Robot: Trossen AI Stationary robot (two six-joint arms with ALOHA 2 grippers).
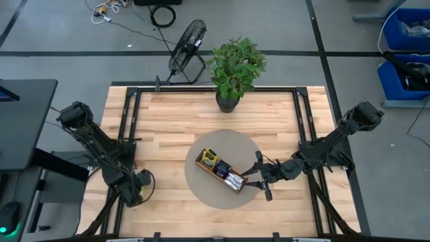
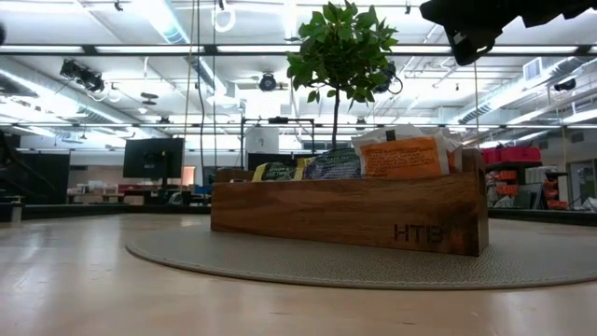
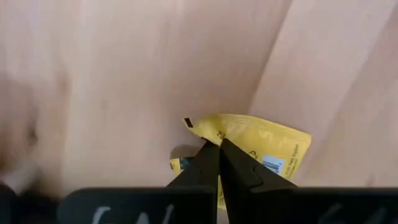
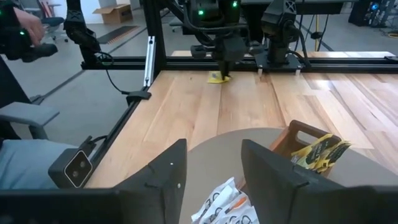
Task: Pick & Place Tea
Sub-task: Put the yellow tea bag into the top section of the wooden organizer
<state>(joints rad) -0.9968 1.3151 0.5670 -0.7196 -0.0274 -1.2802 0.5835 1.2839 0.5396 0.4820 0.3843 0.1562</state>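
Several tea sachets [image 2: 401,157] stand in a wooden tray [image 2: 350,213] on the round mat [image 1: 201,187] at mid-surface [image 1: 175,114]. Left pincer [image 3: 219,147] pinches a yellow sachet [image 3: 261,146] near the surface's left edge; right pincer [image 1: 263,176] gapes beside the tray. Potted plant [image 1: 234,67] behind, workshop beyond.

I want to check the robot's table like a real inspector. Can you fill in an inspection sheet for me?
Surface: wooden table with a round grey mat in the middle.
Job's things: wooden tray on the mat holds tea bags; one yellow tea bag lies near the table's left edge.
Clutter: potted plant at the far edge.
Grippers: left end effector shut on the yellow tea bag; right end effector open, beside the tray.
Cables: loose cables on the floor.
Surroundings: fan, blue bins, a seated person.
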